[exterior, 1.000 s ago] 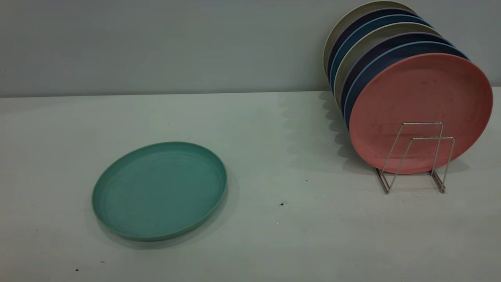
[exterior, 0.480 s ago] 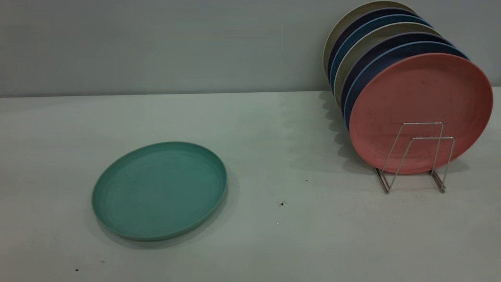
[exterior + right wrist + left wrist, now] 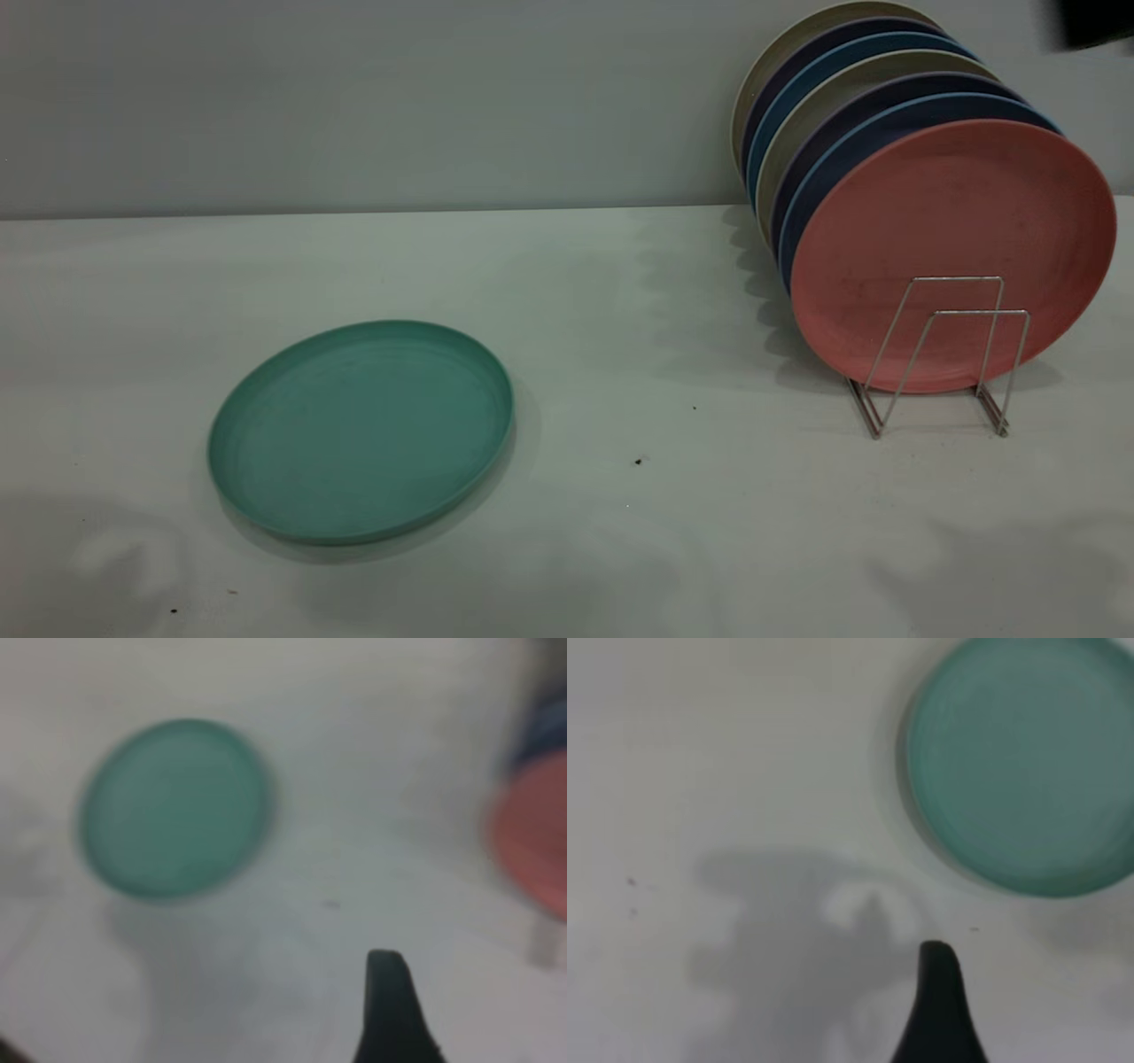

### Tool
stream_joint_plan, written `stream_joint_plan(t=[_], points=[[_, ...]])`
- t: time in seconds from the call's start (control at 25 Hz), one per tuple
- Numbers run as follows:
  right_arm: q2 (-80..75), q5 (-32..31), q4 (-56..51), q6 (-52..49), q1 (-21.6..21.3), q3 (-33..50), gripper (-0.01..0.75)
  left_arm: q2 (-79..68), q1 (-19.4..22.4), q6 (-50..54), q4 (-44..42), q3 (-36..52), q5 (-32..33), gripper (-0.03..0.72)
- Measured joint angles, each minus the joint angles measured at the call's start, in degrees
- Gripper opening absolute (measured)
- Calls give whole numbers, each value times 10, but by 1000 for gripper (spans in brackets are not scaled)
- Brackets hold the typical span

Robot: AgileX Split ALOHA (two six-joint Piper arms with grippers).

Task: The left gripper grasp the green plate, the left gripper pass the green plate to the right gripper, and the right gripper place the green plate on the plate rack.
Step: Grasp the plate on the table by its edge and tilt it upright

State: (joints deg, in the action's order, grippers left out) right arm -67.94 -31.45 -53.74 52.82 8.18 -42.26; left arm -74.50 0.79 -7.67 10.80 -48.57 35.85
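Nearest, green plate point(image 3: 361, 431) flat on the white table point(image 3: 620, 310) at left, untouched, left gripper point(image 3: 939, 1001) and right gripper point(image 3: 390, 1005) above, openness impossible to tell, farther right, plate rack point(image 3: 941, 354) holding salmon-pink plate point(image 3: 952, 239), blue plates point(image 3: 850, 124) behind.

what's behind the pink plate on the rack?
Behind the pink plate, six more plates stand on edge: blue, purple, beige. Only their rims show; the plate rack behind is covered.

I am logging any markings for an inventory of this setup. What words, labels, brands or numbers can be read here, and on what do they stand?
None can be read in any view.
The green plate: plain, no print.
The pink plate and the plates behind it: no print shows.
The plate rack: bare wire, no tag.
The table: only small dark specks.
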Motion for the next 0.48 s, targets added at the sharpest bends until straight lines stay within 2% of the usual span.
stream_joint_plan(t=[0.28,0.48], points=[[-156,40,-250,177,141,-1,506,-207,0,-1,17,-31,-38,591],[-223,41,-345,231,194,-1,506,-350,0,-8,37,-106,-41,591]])
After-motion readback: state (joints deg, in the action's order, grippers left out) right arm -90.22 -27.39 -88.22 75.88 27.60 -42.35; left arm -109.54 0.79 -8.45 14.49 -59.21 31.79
